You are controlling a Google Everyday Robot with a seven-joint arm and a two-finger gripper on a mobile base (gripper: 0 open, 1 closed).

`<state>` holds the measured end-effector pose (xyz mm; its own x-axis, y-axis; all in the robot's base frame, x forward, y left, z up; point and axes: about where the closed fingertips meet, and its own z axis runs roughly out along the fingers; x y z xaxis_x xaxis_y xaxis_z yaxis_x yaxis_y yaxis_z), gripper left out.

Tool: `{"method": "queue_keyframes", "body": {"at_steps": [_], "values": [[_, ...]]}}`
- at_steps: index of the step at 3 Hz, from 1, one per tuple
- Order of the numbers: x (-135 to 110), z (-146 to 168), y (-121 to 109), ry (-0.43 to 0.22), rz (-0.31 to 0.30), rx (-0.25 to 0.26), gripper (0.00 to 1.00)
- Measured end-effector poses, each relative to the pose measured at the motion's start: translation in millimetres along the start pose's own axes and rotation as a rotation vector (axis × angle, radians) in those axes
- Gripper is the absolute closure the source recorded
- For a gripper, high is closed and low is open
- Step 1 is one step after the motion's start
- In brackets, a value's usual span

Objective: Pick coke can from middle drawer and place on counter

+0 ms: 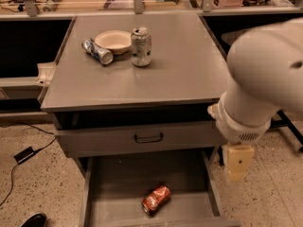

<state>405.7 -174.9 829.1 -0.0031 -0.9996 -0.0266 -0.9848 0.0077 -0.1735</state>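
The coke can (155, 199), red-orange and dented, lies on its side on the floor of the open middle drawer (118, 183), near its front edge. The counter (180, 74) is the broad grey top of the cabinet above. My arm (265, 74) fills the right side of the view. My gripper (236, 174) hangs down as a beige block beside the drawer's right wall. It is to the right of the can, above it, and apart from it.
On the counter's back left stand a silver-white can (141, 47), a cream bowl (113, 41) and a blue-silver can (97, 51) lying on its side. The drawer front with a dark loop handle (148, 137) is shut above the open drawer. A cable (23, 154) lies on the floor at left.
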Motion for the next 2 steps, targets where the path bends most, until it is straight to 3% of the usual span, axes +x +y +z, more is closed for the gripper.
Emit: {"method": "queue_keyframes", "body": {"at_steps": [1, 2], "values": [[10.8, 30.5, 28.5, 0.05, -0.018, -0.072, 0.0], [-7.9, 48.1, 17.9, 0.098, -0.133, -0.051, 0.0]]}}
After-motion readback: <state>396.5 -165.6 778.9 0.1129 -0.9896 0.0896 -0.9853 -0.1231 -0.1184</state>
